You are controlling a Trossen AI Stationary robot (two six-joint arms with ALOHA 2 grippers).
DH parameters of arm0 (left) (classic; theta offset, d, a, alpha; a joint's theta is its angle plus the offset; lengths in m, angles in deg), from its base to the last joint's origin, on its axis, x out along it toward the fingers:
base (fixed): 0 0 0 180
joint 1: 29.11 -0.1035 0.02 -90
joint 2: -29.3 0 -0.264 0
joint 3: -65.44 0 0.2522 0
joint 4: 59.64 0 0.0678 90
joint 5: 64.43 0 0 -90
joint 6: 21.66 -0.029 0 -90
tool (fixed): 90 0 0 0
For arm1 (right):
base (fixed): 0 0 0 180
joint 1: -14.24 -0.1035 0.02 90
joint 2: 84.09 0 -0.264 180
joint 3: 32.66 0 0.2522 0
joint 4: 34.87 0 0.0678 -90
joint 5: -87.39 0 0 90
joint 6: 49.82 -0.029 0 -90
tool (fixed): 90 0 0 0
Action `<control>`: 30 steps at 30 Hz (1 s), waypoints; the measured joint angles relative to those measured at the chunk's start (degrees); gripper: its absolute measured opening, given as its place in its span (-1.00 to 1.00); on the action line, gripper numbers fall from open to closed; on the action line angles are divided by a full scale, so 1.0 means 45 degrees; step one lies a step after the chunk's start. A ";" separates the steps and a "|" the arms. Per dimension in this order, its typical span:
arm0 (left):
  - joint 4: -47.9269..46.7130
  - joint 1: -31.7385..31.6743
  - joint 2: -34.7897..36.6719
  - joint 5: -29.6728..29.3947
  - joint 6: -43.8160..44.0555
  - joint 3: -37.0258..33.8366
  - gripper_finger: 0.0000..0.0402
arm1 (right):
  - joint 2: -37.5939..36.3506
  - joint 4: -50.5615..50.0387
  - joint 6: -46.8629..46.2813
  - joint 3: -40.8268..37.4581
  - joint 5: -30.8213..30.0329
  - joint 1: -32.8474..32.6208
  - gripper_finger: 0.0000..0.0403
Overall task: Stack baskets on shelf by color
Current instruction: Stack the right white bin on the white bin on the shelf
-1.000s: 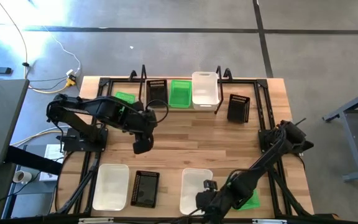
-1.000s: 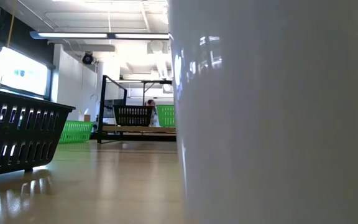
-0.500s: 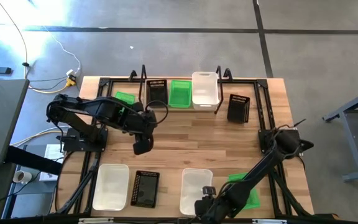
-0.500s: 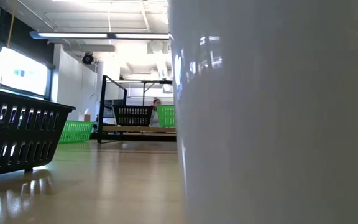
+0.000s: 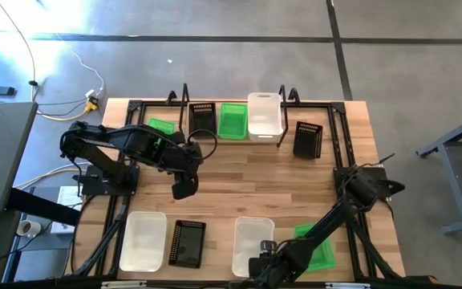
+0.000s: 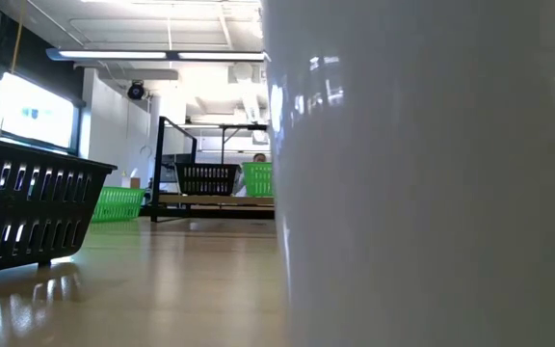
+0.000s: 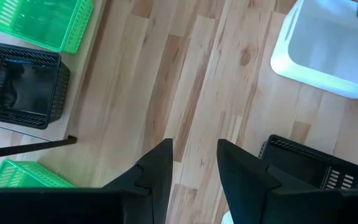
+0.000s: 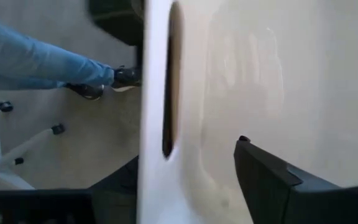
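The shelf runs along the table's far side with a black, a green and a white basket on it. A green basket and a black one stand beside its ends. Near the front edge stand two white baskets, a black one and a green one. My right gripper is open at the near end of the middle white basket. My left gripper is open and empty above mid-table. My right gripper stands astride the white basket's near end wall, below its handle slot, with one finger inside the basket. I cannot tell whether a finger touches the wall. The basket rests on the table.
Bare wood lies between the shelf and the front row. In the low view the white basket's wall fills the right half, with the black basket at left. A person's leg and shoe show on the floor beyond the table's near edge.
My right gripper has gone down, from over the white basket to its near end wall. Its arm has swung off the green basket, which now shows more fully.
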 joint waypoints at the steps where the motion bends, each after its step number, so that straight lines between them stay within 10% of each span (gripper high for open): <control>1: 0.0000 0.0000 0.0000 0.0000 0.0000 -0.0002 -0.42 | 0.0050 -0.0067 -0.0023 0.0000 0.0011 0.0027 -0.22; 9: -0.0012 0.0000 0.0000 0.0000 0.0000 0.0000 -0.42 | -0.0021 -0.0419 0.0213 0.0039 0.0458 0.0264 -0.93; 30: 0.0237 0.0581 -0.0010 -0.0022 0.0000 -0.0002 -0.42 | -0.4030 -0.3761 0.1805 0.0053 -0.3338 0.0419 -1.00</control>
